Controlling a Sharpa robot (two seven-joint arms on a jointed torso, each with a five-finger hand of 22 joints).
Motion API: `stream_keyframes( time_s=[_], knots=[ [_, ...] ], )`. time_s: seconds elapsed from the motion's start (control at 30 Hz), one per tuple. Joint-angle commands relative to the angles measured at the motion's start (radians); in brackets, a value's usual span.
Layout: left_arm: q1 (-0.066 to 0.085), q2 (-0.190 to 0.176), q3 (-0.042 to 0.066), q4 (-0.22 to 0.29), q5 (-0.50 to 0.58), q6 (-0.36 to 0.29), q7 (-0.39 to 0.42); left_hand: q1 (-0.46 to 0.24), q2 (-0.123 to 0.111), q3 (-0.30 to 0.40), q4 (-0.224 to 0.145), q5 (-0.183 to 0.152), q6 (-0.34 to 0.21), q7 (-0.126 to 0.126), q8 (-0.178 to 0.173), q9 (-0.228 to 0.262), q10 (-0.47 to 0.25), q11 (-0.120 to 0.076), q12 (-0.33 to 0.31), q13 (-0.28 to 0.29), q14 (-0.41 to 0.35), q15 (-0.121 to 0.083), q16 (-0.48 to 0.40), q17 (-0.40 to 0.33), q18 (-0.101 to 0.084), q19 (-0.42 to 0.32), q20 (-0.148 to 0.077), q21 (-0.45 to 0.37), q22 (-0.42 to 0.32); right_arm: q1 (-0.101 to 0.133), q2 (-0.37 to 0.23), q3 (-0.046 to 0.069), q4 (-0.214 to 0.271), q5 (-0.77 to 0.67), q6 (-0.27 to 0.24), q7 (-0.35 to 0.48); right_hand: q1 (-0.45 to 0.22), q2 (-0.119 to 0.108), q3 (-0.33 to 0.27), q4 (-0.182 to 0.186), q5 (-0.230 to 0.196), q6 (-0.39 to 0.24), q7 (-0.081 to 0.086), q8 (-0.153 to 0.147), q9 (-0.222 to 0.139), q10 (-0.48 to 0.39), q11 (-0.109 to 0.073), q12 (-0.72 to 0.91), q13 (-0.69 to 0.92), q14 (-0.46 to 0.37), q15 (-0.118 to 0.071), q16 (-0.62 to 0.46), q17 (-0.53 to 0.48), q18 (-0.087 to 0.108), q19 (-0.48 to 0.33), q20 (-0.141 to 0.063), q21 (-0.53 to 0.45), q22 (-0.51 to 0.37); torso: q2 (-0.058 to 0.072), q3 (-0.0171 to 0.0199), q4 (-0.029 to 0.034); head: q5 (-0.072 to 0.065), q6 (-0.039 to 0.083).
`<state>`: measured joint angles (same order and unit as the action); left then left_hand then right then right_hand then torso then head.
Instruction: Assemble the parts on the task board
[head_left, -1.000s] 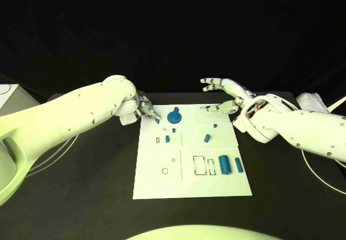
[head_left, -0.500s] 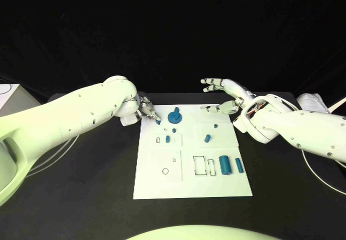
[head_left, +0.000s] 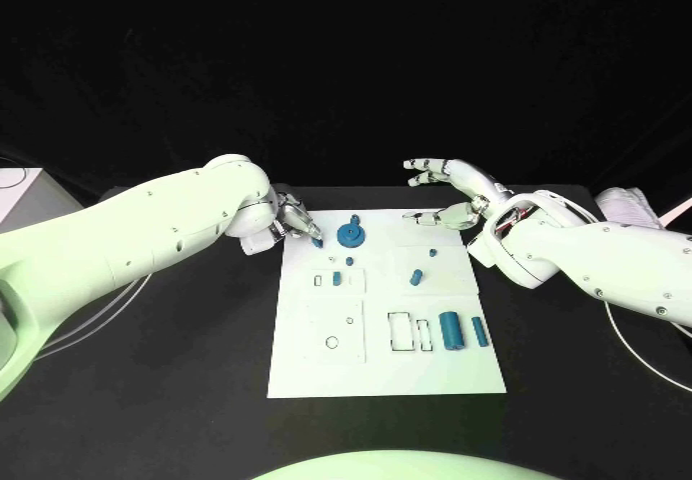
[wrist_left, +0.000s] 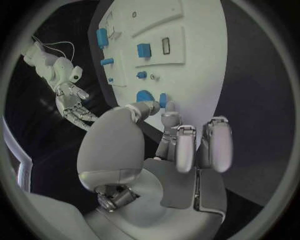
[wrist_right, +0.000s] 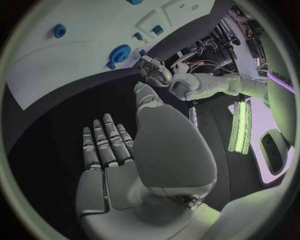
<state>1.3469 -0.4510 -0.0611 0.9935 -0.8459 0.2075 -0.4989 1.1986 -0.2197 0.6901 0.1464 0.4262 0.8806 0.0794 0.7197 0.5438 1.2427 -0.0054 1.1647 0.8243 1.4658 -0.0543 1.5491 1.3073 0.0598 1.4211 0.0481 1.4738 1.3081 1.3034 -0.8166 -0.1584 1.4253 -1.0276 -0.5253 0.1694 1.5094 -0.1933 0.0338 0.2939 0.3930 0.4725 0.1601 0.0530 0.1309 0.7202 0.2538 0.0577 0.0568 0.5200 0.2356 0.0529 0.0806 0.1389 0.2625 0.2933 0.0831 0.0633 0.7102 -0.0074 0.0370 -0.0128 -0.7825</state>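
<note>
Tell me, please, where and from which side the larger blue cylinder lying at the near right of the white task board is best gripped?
Probably across its middle, from above. The larger blue cylinder lies flat on the white task board, its long axis running away from the robot. A smaller blue cylinder lies close on its right, so the fingers have little room there. The open right hand is on that side.

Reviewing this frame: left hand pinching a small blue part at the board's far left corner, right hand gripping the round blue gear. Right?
Not quite. The right hand grips nothing: the right wrist view shows it open, apart from the round blue gear. The left hand does pinch the small blue part, by the head view.
</note>
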Motion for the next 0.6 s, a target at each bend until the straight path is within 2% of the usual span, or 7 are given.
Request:
stream_keyframes(
  time_s=[0.03,0.07,0.13,0.3,0.5,0.6],
  knots=[
    [0.0,-0.016,0.0,0.03,0.038,-0.076,0.039,-0.015,0.0,0.136,-0.15,0.044,0.02,-0.011,0.007,0.051,0.017,-0.003,0.01,0.019,0.095,-0.011,0.007,0.233,-0.011,0.012,-0.001,0.005,0.065,-0.001,0.0,0.0,0.0,0.004,0.009,0.005,0.003,0.01,0.009,0.0,-0.006,0.01,0.134,0.007,0.001,0.009,-0.002,0.001,0.001,0.009,0.001,0.004,0.001,-0.013,0.004,0.001,0.007,-0.001,-0.002,-0.0002,0.001,0.001,0.001],
    [0.0,-0.023,0.0,0.041,0.04,-0.087,0.043,-0.019,-0.003,0.133,-0.154,0.063,0.026,-0.013,0.007,0.053,0.028,-0.006,0.019,0.036,0.096,-0.013,0.007,0.235,-0.012,0.016,-0.003,0.008,0.071,-0.001,0.0,0.0,0.0,0.004,0.009,0.005,0.003,0.01,0.009,0.0,-0.006,0.01,0.134,0.007,0.001,0.009,-0.002,0.001,0.001,0.009,0.001,0.004,0.001,-0.013,0.004,0.001,0.007,-0.001,-0.002,0.0002,0.0012,0.001,0.0],
    [0.0,-0.04,0.0,0.067,0.042,-0.109,0.052,-0.022,-0.006,0.131,-0.157,0.081,0.032,-0.015,0.008,0.055,0.037,-0.008,0.027,0.05,0.097,-0.015,0.009,0.237,-0.014,0.021,-0.005,0.011,0.077,-0.002,-0.001,0.0,0.0,0.005,0.009,0.005,0.003,0.011,0.009,0.0,-0.006,0.011,0.134,0.007,0.001,0.01,-0.002,0.001,0.001,0.009,0.001,0.004,0.001,-0.014,0.004,0.001,0.007,-0.001,-0.004,0.0003,0.0025,0.001,-0.001],
    [-0.001,-0.089,-0.001,0.14,0.044,-0.158,0.063,-0.028,-0.012,0.129,-0.161,0.112,0.042,-0.019,0.007,0.058,0.052,-0.012,0.038,0.072,0.097,-0.019,0.009,0.239,-0.014,0.022,-0.009,0.012,0.078,-0.004,-0.004,0.0,0.001,0.007,0.007,0.006,0.003,0.011,0.01,0.0,-0.006,0.011,0.135,0.007,0.001,0.011,-0.002,0.001,0.001,0.01,0.002,0.004,0.001,-0.014,0.004,0.001,0.006,-0.001,-0.009,0.001,0.0044,0.002,-0.005],
    [-0.008,-0.148,-0.003,0.229,0.041,-0.207,0.066,-0.029,-0.014,0.128,-0.163,0.121,0.046,-0.021,0.007,0.059,0.059,-0.013,0.043,0.082,0.098,-0.021,0.01,0.24,-0.014,0.022,-0.01,0.012,0.079,-0.005,-0.008,0.0,0.002,0.009,0.006,0.006,0.003,0.011,0.01,0.0,-0.006,0.011,0.135,0.007,0.001,0.011,-0.002,0.001,0.001,0.01,0.002,0.004,0.001,-0.014,0.004,0.001,0.006,-0.001,-0.015,0.002,0.0081,0.001,-0.01],
    [-0.013,-0.174,-0.009,0.271,0.033,-0.229,0.065,-0.03,-0.015,0.128,-0.163,0.125,0.048,-0.022,0.007,0.059,0.062,-0.014,0.045,0.086,0.098,-0.021,0.01,0.24,-0.015,0.024,-0.01,0.013,0.082,-0.006,-0.009,0.0,0.003,0.012,0.005,0.006,0.003,0.011,0.01,0.0,-0.006,0.011,0.135,0.007,0.001,0.011,-0.002,0.001,0.001,0.01,0.002,0.004,0.001,-0.014,0.004,0.001,0.006,-0.001,-0.017,0.0026,0.0104,0.001,-0.012]
  ],
)
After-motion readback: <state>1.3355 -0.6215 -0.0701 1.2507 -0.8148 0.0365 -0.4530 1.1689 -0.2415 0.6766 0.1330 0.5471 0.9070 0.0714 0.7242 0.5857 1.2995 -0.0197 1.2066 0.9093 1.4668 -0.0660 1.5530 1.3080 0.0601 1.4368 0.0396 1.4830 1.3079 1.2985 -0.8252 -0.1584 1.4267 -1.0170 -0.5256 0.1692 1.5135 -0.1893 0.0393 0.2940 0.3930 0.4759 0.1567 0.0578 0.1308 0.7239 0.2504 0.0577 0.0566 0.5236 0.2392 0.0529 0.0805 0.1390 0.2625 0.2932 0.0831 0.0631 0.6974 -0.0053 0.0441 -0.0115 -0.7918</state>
